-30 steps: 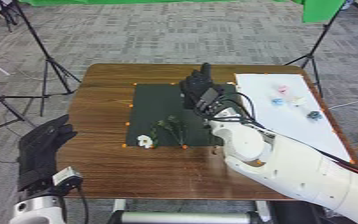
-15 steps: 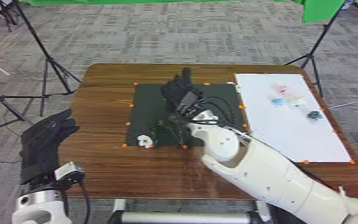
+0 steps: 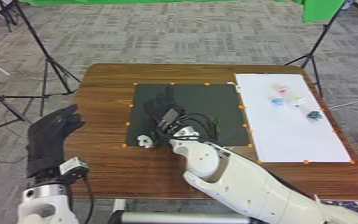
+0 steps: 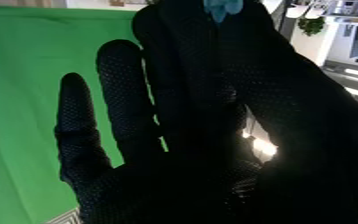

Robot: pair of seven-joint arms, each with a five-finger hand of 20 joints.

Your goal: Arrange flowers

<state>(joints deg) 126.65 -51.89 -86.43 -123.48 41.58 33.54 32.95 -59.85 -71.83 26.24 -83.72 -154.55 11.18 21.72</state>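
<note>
The table (image 3: 104, 165) is holding two sheets, and the right arm (image 3: 278, 185) is sweeping leftward over it, drawing in toward the robot. That motion is leaving the white sheet (image 3: 291, 137) farther behind and bringing the work over the left part of the black sheet (image 3: 224, 95). The left hand (image 3: 51, 132) is waiting off the sheets, above the table's left side, its fingers relaxed; it is shifting only slightly. The right hand (image 3: 164, 107) is now hanging over the black sheet's left half, and its thumb and fingers are pinching a blue flower (image 4: 222, 7) at their tips. The white flower (image 3: 145, 140) is keeping its place at the black sheet's near left corner, the hand closing in just beside it. Pink (image 3: 282, 89), light blue (image 3: 278, 101), cream (image 3: 296, 101) and teal (image 3: 314, 115) blooms are lying on the white sheet, staying put. So the arranging is probably moving into a placing step, with the held stem likely needing careful lining up beside the white one.
</note>
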